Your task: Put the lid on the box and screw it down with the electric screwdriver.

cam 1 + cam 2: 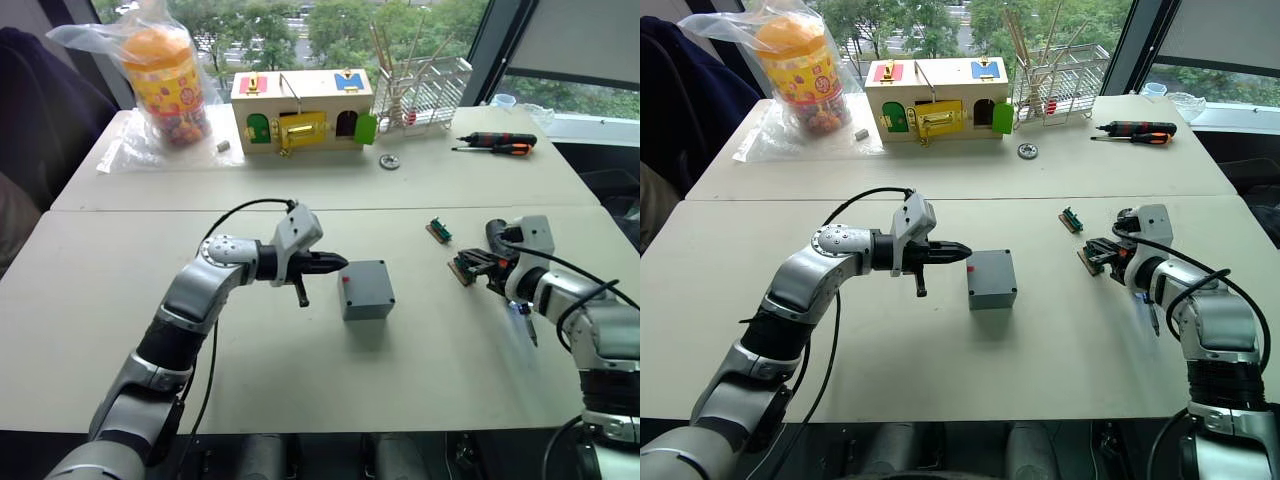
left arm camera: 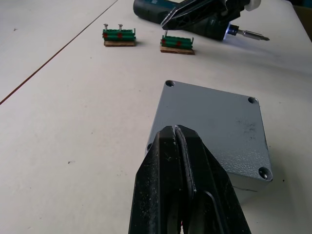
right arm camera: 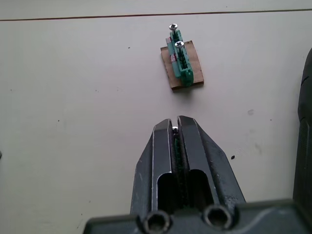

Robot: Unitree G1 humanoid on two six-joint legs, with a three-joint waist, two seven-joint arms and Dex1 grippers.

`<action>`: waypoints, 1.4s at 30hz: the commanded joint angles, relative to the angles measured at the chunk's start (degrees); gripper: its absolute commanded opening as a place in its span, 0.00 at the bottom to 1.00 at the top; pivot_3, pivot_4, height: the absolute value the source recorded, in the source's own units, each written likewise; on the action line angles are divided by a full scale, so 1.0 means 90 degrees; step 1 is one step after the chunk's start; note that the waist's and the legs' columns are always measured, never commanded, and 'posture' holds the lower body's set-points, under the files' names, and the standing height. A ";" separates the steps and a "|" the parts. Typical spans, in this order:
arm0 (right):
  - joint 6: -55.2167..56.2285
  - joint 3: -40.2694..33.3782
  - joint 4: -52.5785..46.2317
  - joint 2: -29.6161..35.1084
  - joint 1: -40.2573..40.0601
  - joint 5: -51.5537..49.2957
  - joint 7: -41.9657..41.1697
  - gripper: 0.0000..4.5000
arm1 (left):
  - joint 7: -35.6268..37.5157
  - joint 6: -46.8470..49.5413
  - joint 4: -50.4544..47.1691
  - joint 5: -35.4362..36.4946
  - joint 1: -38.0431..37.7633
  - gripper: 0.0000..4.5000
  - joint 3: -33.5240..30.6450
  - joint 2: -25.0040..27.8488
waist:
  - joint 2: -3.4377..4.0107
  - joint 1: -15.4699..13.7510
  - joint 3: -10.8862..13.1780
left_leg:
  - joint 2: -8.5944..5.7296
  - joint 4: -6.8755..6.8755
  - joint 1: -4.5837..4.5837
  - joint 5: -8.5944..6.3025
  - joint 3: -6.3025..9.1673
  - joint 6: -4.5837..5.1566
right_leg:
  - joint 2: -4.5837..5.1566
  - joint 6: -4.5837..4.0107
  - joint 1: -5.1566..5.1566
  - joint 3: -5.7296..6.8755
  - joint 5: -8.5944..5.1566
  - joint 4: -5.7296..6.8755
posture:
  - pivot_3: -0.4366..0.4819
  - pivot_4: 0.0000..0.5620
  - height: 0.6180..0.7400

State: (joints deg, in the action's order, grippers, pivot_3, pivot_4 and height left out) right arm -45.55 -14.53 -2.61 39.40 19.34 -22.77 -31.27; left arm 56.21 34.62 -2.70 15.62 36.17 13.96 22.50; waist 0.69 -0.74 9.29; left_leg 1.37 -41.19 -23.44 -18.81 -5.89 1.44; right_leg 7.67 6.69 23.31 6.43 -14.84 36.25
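Showed two pale tables (image 1: 120, 330) pushed together edge to edge. Held, on the far one, a large wooden box with coloured doors (image 1: 300, 110), a bagged orange jar (image 1: 165, 80) to its left, a wire rack of sticks (image 1: 425, 90) to its right, and two black-and-orange hand screwdrivers (image 1: 497, 143) at the far right.

Placed the box (image 1: 366, 295) near the middle of the near table, upright, open side up and covered. Had the lid (image 2: 214, 129) lying flat on top of it, square to its walls, face up, with a hole at each visible corner and a small red mark at the edge facing the left arm.

Put the electric screwdriver (image 2: 212, 30) well to the right of the box, just beside the right gripper, long axis running from the far side of the table towards the robot, thin bit (image 2: 247, 34) at the near end, a small light glowing at the bit's base. Nothing gripped it; it simply lay on the table.

Had the left gripper (image 2: 175, 129) fully closed, finger against finger, holding nothing, tips at the lid's left edge; could not tell whether touching.

Had the right gripper (image 3: 174, 127) closed too, with a tiny bright speck pinched at the very tips, too small to identify, aimed at a green connector strip (image 3: 181, 63) on a brown base, apart from it. Left a second strip (image 1: 439, 230) a little farther back on the table.
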 commanded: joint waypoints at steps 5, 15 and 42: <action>-0.0120 -0.0216 -0.0450 0.0154 0.0402 -0.0213 -0.0067 0.02 | 0.0027 -0.0076 -0.0139 0.0088 0.0042 0.00 -0.0042 0.0043 | 0.0000 0.0002 0.0000 | 0.0000 0.0000 0.0000 0.0000 -0.0001 0.0000 | 0.0000 0.0000 0.0000 0.0000 0.0000 0.0000 | 0.48 0.27 0.74; -0.1219 0.0136 -0.2074 -0.0132 0.0503 -0.1795 -0.0662 0.02 | 0.0610 0.0312 -0.0791 0.0464 -0.0235 0.00 -0.0072 0.0741 | 0.0001 -0.0013 0.0000 | 0.0002 0.0003 0.0000 0.0000 0.0011 0.0000 | -0.0001 0.0000 0.0001 -0.0001 0.0000 -0.0001 | 0.48 0.27 0.74; -0.0680 0.1066 -0.1692 -0.0335 0.0224 -0.1372 -0.0718 0.02 | 0.0255 0.0529 -0.1095 0.0732 -0.0373 0.00 -0.0052 0.0856 | 0.0001 0.0000 0.0000 | 0.0002 0.0003 0.0000 0.0000 0.0017 0.0000 | -0.0001 0.0000 0.0002 -0.0001 0.0000 0.0000 | 0.48 0.27 0.74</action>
State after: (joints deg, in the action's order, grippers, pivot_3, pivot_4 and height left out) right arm -52.82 -4.69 -17.39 36.06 21.16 -35.05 -37.32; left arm 58.58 39.71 -10.44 21.72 32.29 13.94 30.25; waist 0.69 -0.74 9.30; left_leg 1.39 -41.16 -23.44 -18.81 -5.74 1.44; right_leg 7.66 6.69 23.33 6.42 -14.84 36.24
